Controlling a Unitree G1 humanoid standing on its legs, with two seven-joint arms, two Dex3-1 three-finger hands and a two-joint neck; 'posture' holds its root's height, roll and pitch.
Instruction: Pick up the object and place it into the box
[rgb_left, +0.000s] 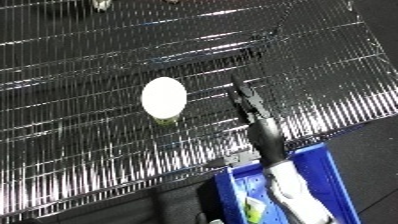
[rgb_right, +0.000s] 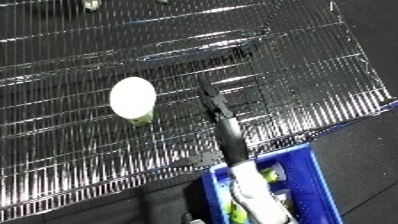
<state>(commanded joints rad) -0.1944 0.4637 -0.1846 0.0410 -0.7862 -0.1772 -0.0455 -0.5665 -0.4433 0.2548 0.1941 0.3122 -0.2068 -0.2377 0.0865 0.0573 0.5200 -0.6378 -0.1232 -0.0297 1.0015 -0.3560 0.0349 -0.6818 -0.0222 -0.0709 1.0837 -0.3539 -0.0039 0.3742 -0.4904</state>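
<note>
Here the head camera looks down on a wire-mesh shelf (rgb_left: 80, 55) that fills most of both views, its thin metal rods catching bright glints. A white, round-topped object (rgb_left: 164, 96) sits on the mesh a little left of centre; a small greenish part shows at its lower edge, and what kind of thing it is cannot be told. It lies free, with nothing touching it.

The right hand (rgb_left: 250, 107) reaches up from the lower edge on a white and silver forearm (rgb_left: 298, 192). Its black fingers (rgb_right: 216, 102) are extended and fairly straight over the mesh, holding nothing. The fingertips are to the right of the white object, near it but apart.

A blue bin (rgb_right: 318, 177) stands at the lower right, just off the front edge of the shelf, and the forearm passes above it. Yellow-green items (rgb_right: 269, 176) lie inside the bin; their shapes are too blurred to name. The left hand shows in neither view.
</note>
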